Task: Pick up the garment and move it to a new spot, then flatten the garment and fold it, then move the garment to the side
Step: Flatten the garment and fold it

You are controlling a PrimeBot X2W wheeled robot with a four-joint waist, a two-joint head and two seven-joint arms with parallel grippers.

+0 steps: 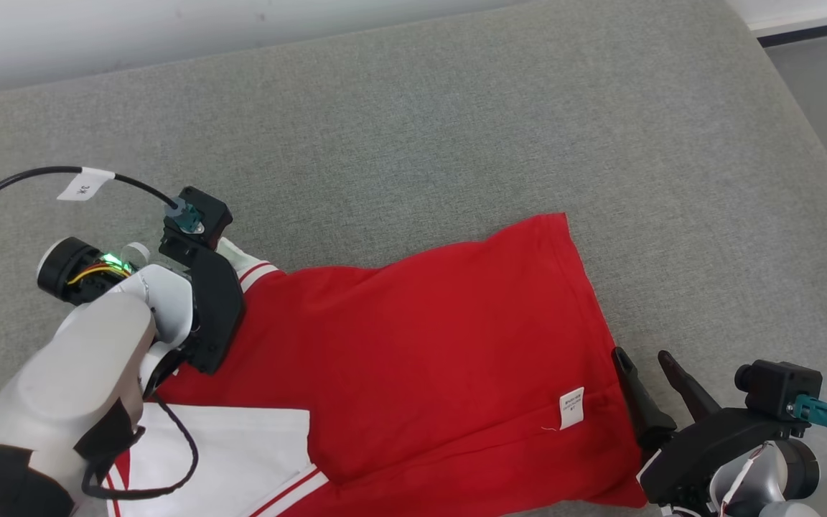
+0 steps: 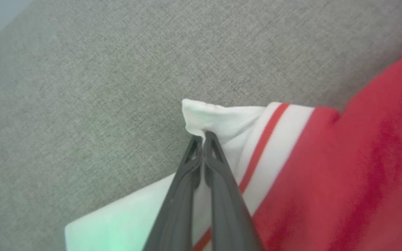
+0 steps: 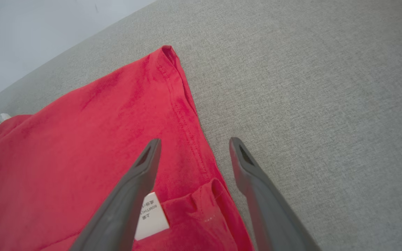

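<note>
While the red garment (image 1: 442, 345) lies spread over the lower middle of the grey fabric surface (image 1: 413, 129), the left gripper (image 2: 203, 137) is clenched on it at its 9 o'clock end. In the left wrist view the two dark fingers (image 2: 222, 195) stand pressed together, and their tips pinch a small raised fold of the white sleeve corner (image 2: 218, 116). Just beside that fold, toward 3 o'clock, a red stripe (image 2: 262, 139) runs through the white band before the red cloth begins.

In the head view a white panel (image 1: 227, 445) with red-striped trim sits at the garment's 7 o'clock side, partly under the pale left forearm (image 1: 62, 388). The far hem corner points toward 1 o'clock. A white care label (image 1: 571, 408) lies on the red cloth near the 4 o'clock edge.

The right gripper (image 1: 642, 355) is at 4 o'clock of the garment, released, its fingers spread wide apart. In the right wrist view one finger is over the red cloth by the label and the other over bare grey fabric, with the stitched hem (image 3: 183, 115) between them. Whether the fingertips touch the cloth cannot be told.

A black cable (image 1: 19, 179) with a white tag arcs over the left wrist at 10 o'clock.
</note>
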